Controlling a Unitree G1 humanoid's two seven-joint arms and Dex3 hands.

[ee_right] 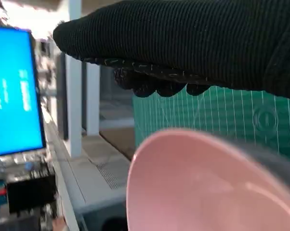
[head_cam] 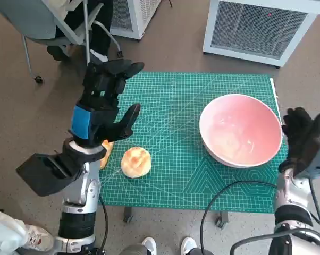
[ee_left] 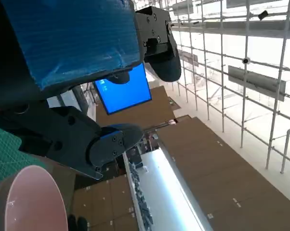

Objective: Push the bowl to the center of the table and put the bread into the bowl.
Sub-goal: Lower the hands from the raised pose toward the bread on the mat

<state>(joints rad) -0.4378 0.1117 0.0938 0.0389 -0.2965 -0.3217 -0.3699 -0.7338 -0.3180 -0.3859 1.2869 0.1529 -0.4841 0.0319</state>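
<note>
Head view: a green cutting mat [head_cam: 192, 154] with a printed white grid covers the table; no writing on it can be read. The pink bowl [head_cam: 241, 129], smooth and glossy, sits near the mat's right edge. The bread [head_cam: 136, 162], a round golden bun, lies near the front left, well apart from the bowl. A second orange-brown piece [head_cam: 106, 151] shows just beside the left arm, mostly hidden. The left hand [head_cam: 104, 101] is raised above the mat's left side, fingers spread, holding nothing. The right hand [head_cam: 302, 135], in its knitted glove, is just beside the bowl's right rim; whether it touches cannot be told, and its fingers look loosely extended with nothing in them. White ventilated cabinets [head_cam: 258, 29] and a chair [head_cam: 48, 24] stand beyond.

Left wrist view: the blue tape [ee_left: 70, 41], wrinkled, fills the upper part; black fingers [ee_left: 109, 147] are apart and empty. A blue screen [ee_left: 123, 91] shows only here and in the other wrist view; its text is too small to read. The bowl's rim [ee_left: 24, 202] and a corner of mat [ee_left: 5, 151] appear.

Right wrist view: the ribbed glove [ee_right: 193, 43] spans the top, above the bowl's rim [ee_right: 198, 178], with mat [ee_right: 222, 115] behind. A blue screen [ee_right: 12, 91] bears white writing, cut off and unreadable.
</note>
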